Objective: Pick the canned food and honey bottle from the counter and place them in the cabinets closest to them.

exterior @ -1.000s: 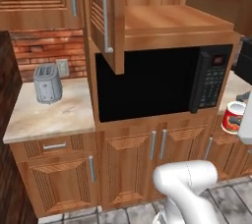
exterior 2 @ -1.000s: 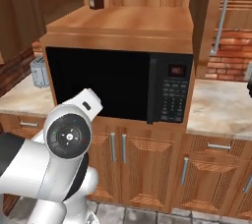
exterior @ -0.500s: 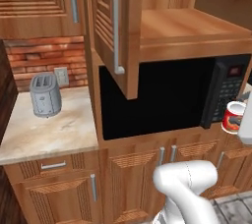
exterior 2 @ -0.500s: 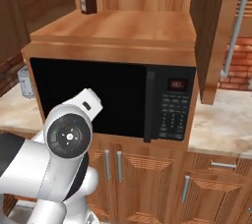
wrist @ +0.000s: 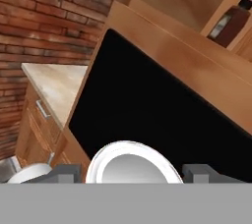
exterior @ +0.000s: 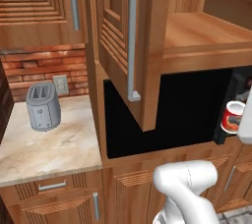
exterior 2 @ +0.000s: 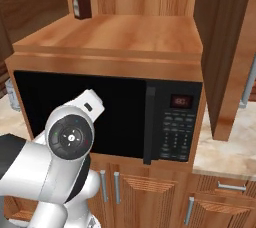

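The canned food shows its silvery round top in the hand view, sitting between the two dark fingertips of my gripper, which is shut on it. From the left base view the red can hangs in the air at the right edge, in front of the black microwave. Above the microwave, one of the cabinets stands open with a bare wooden shelf. The beige counter lies to the left of the microwave. The honey bottle is on the open shelf.
The squarish dark-brown honey bottle stands at the back left of the open shelf. The open cabinet door juts out over the microwave's left part; another door hangs at the right. A grey toaster sits on the counter by the brick wall.
The whole picture has shifted and grown, so the base has driven closer to the microwave and cabinet. The can stays at the same spot in the left base view, carried along.
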